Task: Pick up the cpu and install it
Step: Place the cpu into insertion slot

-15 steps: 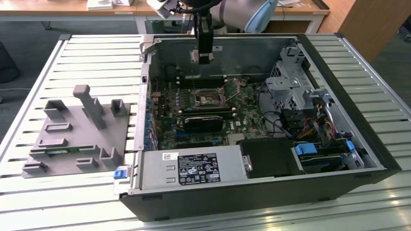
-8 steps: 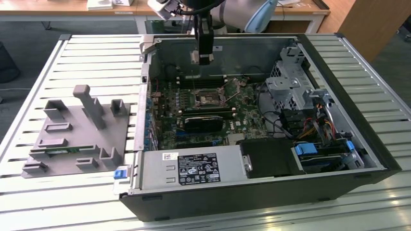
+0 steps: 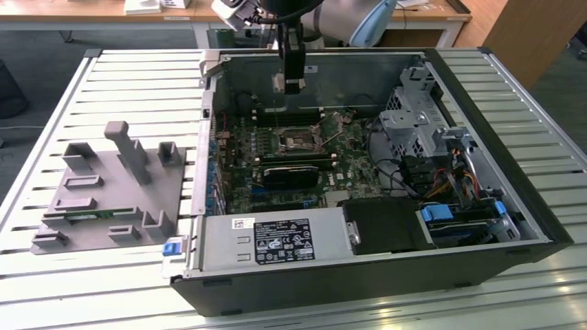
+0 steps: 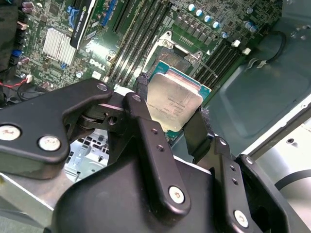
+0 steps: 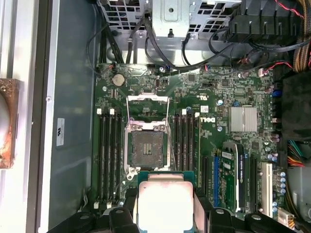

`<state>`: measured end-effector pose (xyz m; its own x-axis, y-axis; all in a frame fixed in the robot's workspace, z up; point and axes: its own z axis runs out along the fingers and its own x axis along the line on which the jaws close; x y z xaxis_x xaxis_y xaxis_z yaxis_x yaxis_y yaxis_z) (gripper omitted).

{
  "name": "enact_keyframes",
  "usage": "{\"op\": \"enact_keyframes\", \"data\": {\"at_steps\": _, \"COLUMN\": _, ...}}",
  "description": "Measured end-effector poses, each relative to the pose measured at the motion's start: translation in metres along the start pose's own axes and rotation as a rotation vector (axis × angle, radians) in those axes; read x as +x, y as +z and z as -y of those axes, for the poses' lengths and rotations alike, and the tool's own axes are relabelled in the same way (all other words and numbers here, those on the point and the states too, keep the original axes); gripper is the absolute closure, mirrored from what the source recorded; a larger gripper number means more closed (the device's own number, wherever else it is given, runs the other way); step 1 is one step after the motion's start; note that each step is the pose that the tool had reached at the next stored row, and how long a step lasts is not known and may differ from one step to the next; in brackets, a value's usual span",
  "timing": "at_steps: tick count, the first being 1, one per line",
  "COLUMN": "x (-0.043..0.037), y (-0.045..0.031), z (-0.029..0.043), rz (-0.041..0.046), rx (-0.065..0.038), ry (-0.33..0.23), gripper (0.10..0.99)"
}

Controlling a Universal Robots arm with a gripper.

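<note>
Exterior view: the gripper (image 3: 291,82) hangs over the open case (image 3: 541,206) on the bench (image 3: 137,75), above the motherboard's empty socket (image 3: 301,142). Second wrist view: the cpu (image 4: 174,103) is pinched by two opposite edges between the black fingers (image 4: 197,133), metal lid up, in the air over the board. First wrist view: same pinch, chip hovering just beside the open socket. I'd guess it's light and stiff but slick on top and delicate underneath, so the edges are the sane place to hold.
</note>
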<state>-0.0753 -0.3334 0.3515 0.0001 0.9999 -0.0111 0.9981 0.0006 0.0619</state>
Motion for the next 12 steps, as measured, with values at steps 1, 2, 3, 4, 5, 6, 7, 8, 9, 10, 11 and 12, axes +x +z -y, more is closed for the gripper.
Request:
{"op": "enact_keyframes", "data": {"at_steps": 1, "x": 0.0, "y": 0.0002, "z": 0.0, "rz": 0.0001, "rx": 0.0, "ry": 0.0, "gripper": 0.545}}
{"op": "enact_keyframes", "data": {"at_steps": 2, "x": 0.0, "y": 0.0005, "z": 0.0, "rz": 0.0, "rx": 0.0, "ry": 0.0, "gripper": 0.545}}
{"op": "enact_keyframes", "data": {"at_steps": 3, "x": 0.0, "y": 0.0008, "z": -0.0001, "rz": 0.0, "rx": 0.0, "ry": 0.0, "gripper": 0.545}}
{"op": "enact_keyframes", "data": {"at_steps": 4, "x": 0.0, "y": 0.001, "z": -0.0001, "rz": 0.0001, "rx": 0.0, "ry": 0.0, "gripper": 0.545}}
{"op": "enact_keyframes", "data": {"at_steps": 5, "x": 0.0, "y": 0.0013, "z": -0.0001, "rz": 0.0, "rx": 0.0, "ry": 0.0, "gripper": 0.545}}
{"op": "enact_keyframes", "data": {"at_steps": 6, "x": 0.0, "y": 0.0016, "z": -0.0001, "rz": -0.0001, "rx": 0.0, "ry": 0.0, "gripper": 0.545}}
{"op": "enact_keyframes", "data": {"at_steps": 7, "x": 0.0, "y": 0.002, "z": 0.0, "rz": 0.0, "rx": 0.0, "ry": 0.0, "gripper": 0.545}}
{"op": "enact_keyframes", "data": {"at_steps": 8, "x": 0.0001, "y": 0.0023, "z": 0.0, "rz": 0.0, "rx": 0.0, "ry": 0.0, "gripper": 0.545}}
{"op": "enact_keyframes", "data": {"at_steps": 9, "x": 0.0001, "y": 0.0027, "z": -0.0001, "rz": 0.0001, "rx": 0.0, "ry": 0.0, "gripper": 0.545}}
{"op": "enact_keyframes", "data": {"at_steps": 10, "x": 0.0002, "y": 0.0033, "z": -0.0003, "rz": 0.0, "rx": 0.0, "ry": 0.0, "gripper": 0.545}}
{"op": "enact_keyframes", "data": {"at_steps": 11, "x": 0.0004, "y": 0.0039, "z": -0.0008, "rz": 0.0, "rx": 0.0, "ry": 0.0, "gripper": 0.545}}
{"op": "enact_keyframes", "data": {"at_steps": 12, "x": 0.0005, "y": 0.0048, "z": -0.0015, "rz": -0.0002, "rx": 0.0, "ry": 0.0, "gripper": 0.545}}
